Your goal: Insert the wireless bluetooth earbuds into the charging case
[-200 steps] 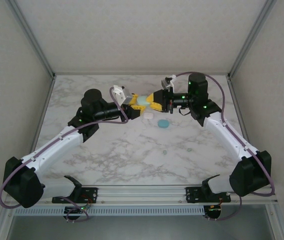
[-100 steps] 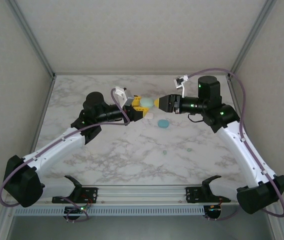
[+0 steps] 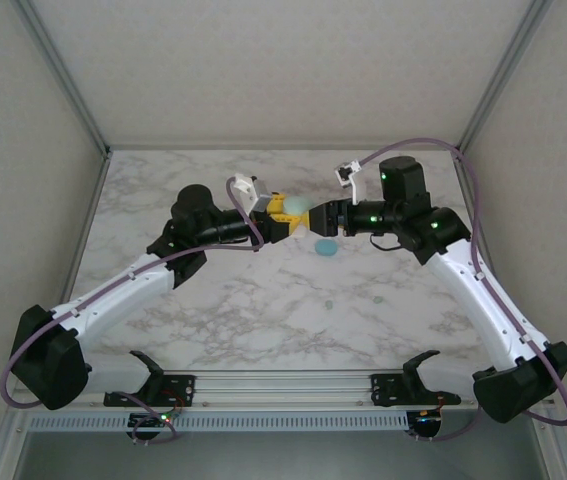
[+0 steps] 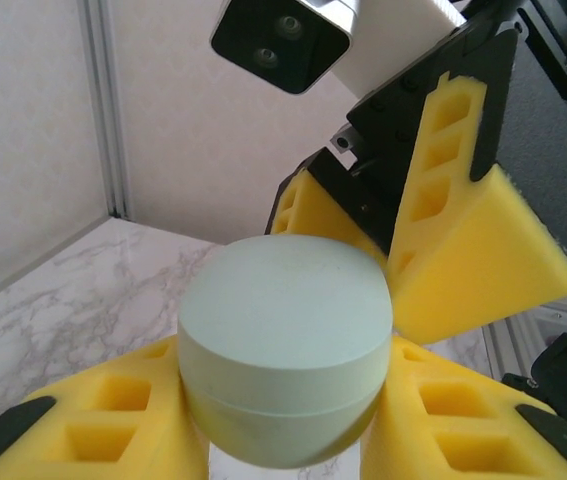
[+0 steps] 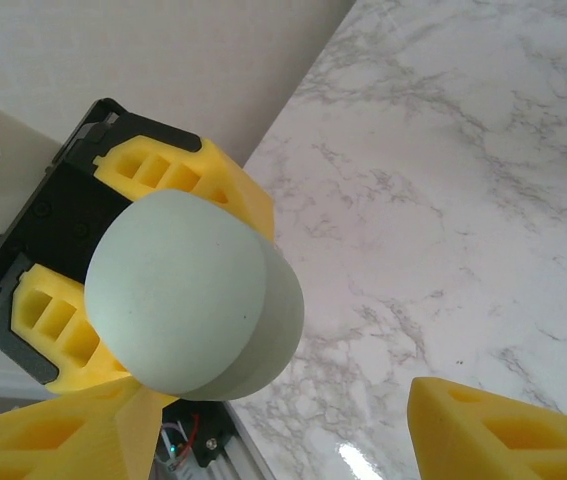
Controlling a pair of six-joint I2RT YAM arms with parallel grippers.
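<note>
The charging case (image 4: 285,350) — pale green, lid down — is pinched by our left gripper (image 3: 281,213). Our right gripper (image 3: 318,217) faces it, just beside, jaws spread.

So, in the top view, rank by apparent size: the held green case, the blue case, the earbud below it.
Tied: green case, blue case; green is lifted and partly hidden, so unranked.
Smallest by far: earbud.

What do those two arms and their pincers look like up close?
The left arm and right arm have white links, black joints and looping purple cables. The left gripper and right gripper each carry two yellow wedge-shaped fingers with rectangular hollows, on black mounts.
</note>
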